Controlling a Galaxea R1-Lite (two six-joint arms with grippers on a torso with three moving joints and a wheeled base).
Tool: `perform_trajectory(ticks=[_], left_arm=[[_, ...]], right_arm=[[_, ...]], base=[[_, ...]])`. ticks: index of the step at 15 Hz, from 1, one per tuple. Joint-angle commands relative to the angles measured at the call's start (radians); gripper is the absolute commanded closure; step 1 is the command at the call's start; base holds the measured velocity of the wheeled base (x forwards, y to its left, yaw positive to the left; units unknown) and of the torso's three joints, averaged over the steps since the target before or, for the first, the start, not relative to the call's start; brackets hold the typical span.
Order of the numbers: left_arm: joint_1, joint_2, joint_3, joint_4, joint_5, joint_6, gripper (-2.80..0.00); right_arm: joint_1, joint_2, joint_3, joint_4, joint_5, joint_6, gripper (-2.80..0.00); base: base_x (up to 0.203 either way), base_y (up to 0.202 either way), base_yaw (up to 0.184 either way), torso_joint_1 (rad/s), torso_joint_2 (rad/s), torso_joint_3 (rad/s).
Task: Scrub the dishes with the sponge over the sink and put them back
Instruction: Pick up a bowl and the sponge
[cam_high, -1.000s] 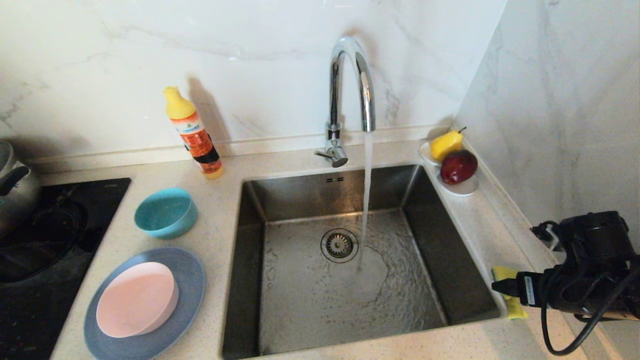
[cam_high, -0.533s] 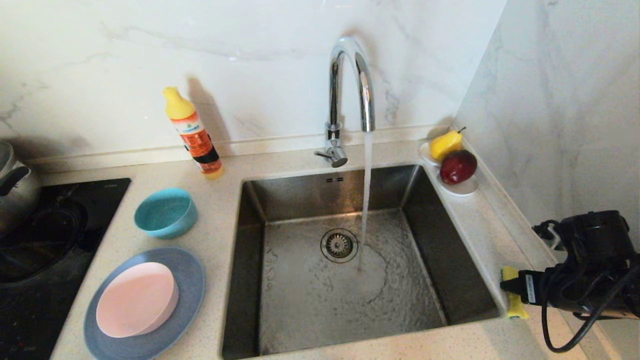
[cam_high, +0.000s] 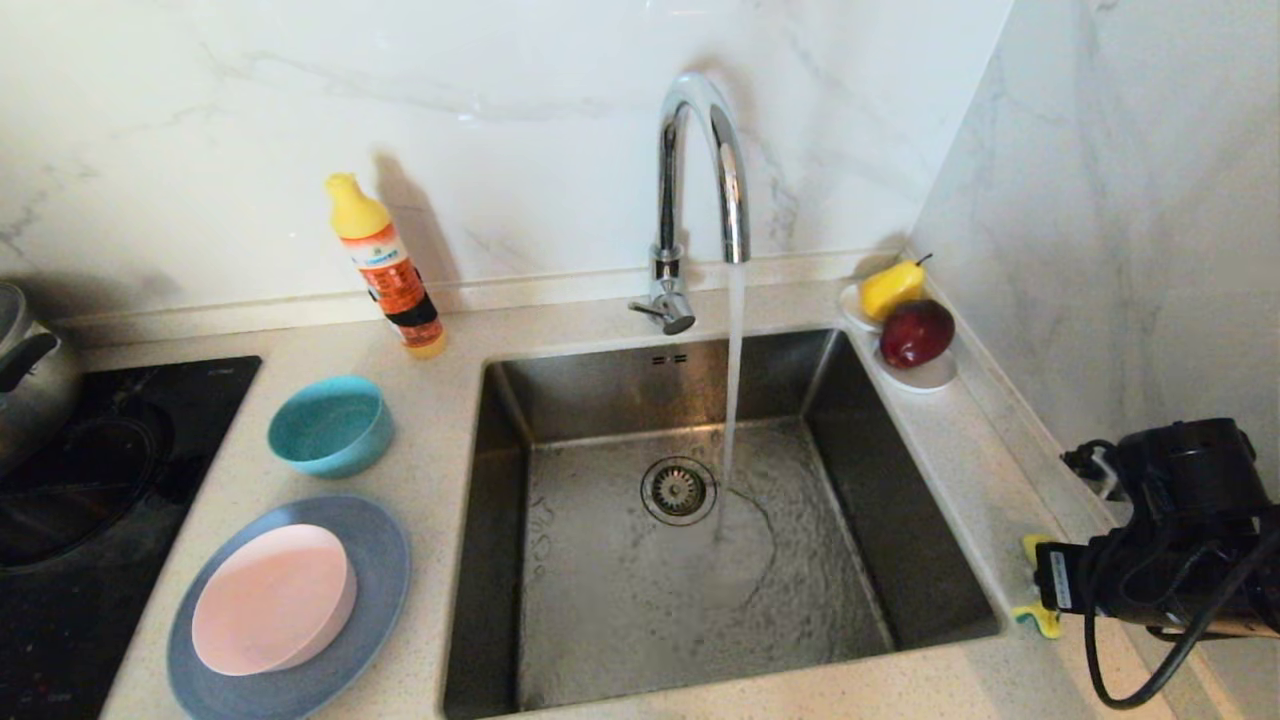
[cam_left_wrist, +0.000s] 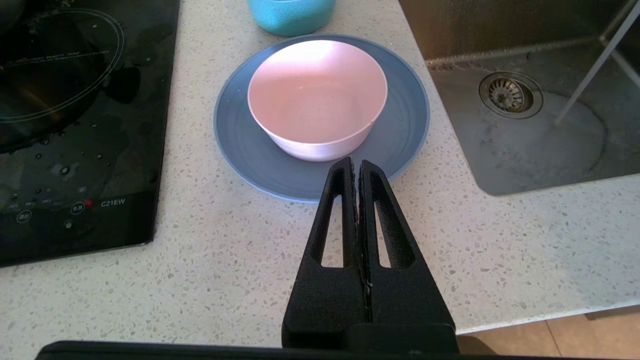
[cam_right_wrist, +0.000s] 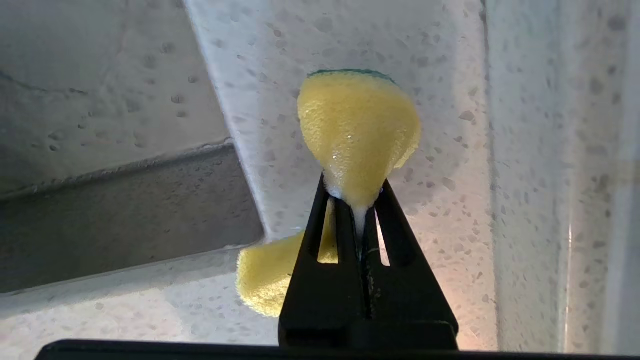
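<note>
Sponge (cam_right_wrist: 357, 130) sits pinched at its middle between the closed fingers of the right gripper (cam_right_wrist: 359, 200), its yellow ends bulging out on either side so its long axis runs across the jaws, green scouring side facing away. It lies over the speckled counter (cam_high: 960, 470) just right of the sink (cam_high: 680, 560). Left gripper (cam_left_wrist: 357, 167) hovers with fingers pressed together, empty, near the grey-blue plate (cam_left_wrist: 405, 125) holding the pink bowl (cam_left_wrist: 317, 107).

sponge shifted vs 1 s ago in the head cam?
Yes. The sponge, pinched by the right gripper, shows less yellow and its visible edge sits farther from the sink rim, toward the right wall; it looks squeezed rather than carried away.
</note>
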Motion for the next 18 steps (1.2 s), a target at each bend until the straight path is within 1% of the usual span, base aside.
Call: perform_trajectory(ticks=[1,3,4,7,9,11,15,18], left_arm=[[0.0,0.001,0.0,0.0,-0.001,0.0,0.0],[0.0,0.001,0.0,0.0,0.0,0.0,0.0],[0.0,0.001,0.0,0.0,0.0,0.0,0.0],[0.0,0.001,0.0,0.0,0.0,0.0,0.0],[0.0,0.001,0.0,-0.001,-0.001,0.0,0.0],[0.0,0.001,0.0,0.0,0.0,0.0,0.0],[0.0,0.001,0.0,0.0,0.0,0.0,0.0],[0.0,0.001,0.0,0.0,0.0,0.0,0.0]], right_arm=[[0.002,-0.011,-0.017,0.004,0.001,-0.006,0.0],[0.002,-0.012,-0.031,0.008,-0.002,-0.032,0.0],[0.001,-0.013,-0.038,0.009,-0.002,-0.066,0.0],[-0.008,-0.003,-0.032,-0.002,-0.001,-0.204,0.0],[-0.018,-0.007,-0.023,-0.005,0.012,-0.267,0.0],[-0.031,-0.006,-0.02,-0.041,0.021,-0.338,0.0],[-0.048,0.009,-0.004,-0.078,0.042,-0.423,0.0],[-0.048,0.046,0.011,-0.128,0.045,-0.459,0.0]], base=[[0.0,0.0,0.0,0.0,0.0,0.0],[0.0,0.0,0.0,0.0,0.0,0.0],[0.0,0.0,0.0,0.0,0.0,0.0],[0.0,0.0,0.0,0.0,0.0,0.0],[0.0,0.0,0.0,0.0,0.0,0.0],[0.0,0.0,0.0,0.0,0.0,0.0],[0.0,0.0,0.0,0.0,0.0,0.0],[0.0,0.0,0.0,0.0,0.0,0.0]])
